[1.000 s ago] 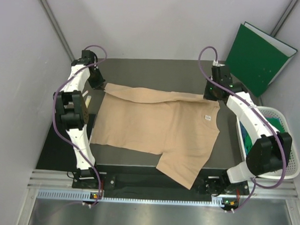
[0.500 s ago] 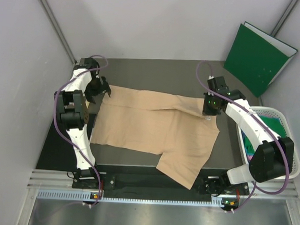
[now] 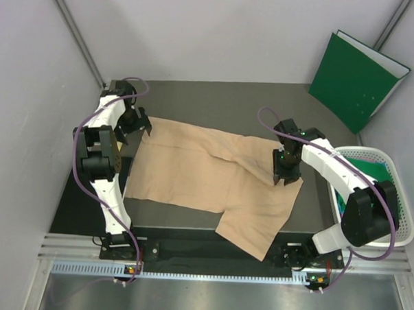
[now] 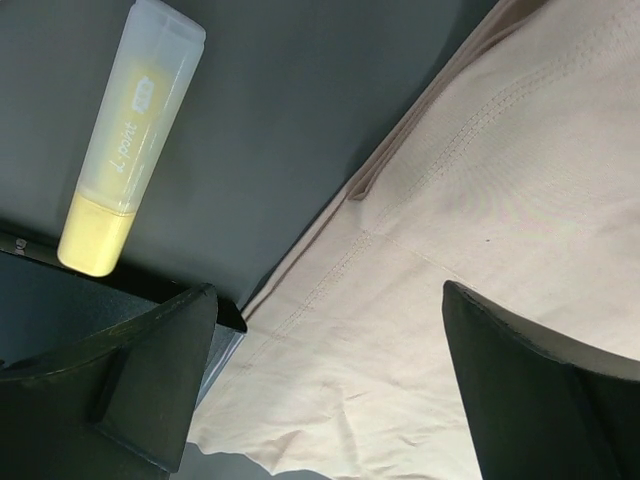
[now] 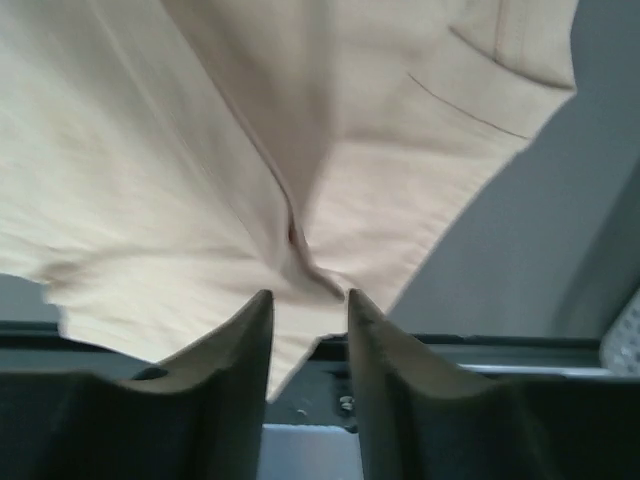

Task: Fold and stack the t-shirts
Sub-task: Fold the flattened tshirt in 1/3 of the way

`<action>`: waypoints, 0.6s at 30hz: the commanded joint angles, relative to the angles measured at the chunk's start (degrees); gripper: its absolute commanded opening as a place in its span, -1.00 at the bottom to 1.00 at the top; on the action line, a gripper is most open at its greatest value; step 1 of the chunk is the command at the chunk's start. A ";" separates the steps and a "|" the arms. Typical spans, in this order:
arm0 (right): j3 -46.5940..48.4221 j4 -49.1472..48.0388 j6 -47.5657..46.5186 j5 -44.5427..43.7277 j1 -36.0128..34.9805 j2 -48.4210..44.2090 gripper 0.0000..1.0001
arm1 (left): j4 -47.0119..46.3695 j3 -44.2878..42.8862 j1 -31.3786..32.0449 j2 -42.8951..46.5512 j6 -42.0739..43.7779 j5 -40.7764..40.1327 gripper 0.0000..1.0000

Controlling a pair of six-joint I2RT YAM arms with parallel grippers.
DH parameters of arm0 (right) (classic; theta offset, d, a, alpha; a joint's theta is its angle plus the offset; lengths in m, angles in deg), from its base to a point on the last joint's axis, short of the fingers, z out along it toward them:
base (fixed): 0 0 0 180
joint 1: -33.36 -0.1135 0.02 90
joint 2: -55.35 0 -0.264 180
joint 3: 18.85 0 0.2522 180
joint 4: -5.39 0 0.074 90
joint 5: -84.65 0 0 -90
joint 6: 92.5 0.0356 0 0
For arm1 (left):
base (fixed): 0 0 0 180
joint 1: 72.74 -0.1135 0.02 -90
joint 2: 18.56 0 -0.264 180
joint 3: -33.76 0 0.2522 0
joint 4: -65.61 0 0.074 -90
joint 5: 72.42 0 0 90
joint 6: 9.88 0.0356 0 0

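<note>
1. Top external view: one beige t-shirt lies spread on the dark desk, its far edge turned over toward the near side and a lower corner hanging off the near edge. The left claw sits at the shirt's far left corner; the right claw is low over its right side. A white basket at the right holds green and blue cloth, and a green folder leans on the wall behind. I judge the task barely begun: a first fold is going down, no folded stack shows, and the cloth in the basket waits.

2. Left wrist view: this shows what the top view cannot. The left claw has its jaws wide apart and holds nothing, with the shirt's stitched hem lying flat between them. A yellow marker lies on the desk just beside the cloth, hidden from above by the arm.

3. Right wrist view: the right claw has its jaws a narrow gap apart, not clamped. A pucker of cloth gathers just beyond the tips, and the shirt's edge falls over the desk rim.
</note>
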 commanded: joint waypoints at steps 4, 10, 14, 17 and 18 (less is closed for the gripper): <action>1.98 4.37 2.77 -6.38 -1.23 -1.14 0.62 | 1.03 -2.32 -0.39 3.42 0.55 -0.86 0.96; 3.83 -5.20 1.98 -5.26 -1.14 0.77 0.68 | 0.42 -1.44 -0.30 3.86 0.73 0.63 0.96; 2.51 -16.88 2.15 0.81 -1.23 7.01 0.47 | -0.03 -0.82 -0.30 4.21 1.08 1.34 0.97; 2.86 -22.17 2.50 3.80 -1.32 10.52 0.36 | -0.11 -0.39 -0.22 4.74 1.25 1.43 0.96; 3.65 -23.22 2.33 4.24 -1.32 11.32 0.34 | -0.20 -0.30 -0.22 4.92 1.43 1.34 0.96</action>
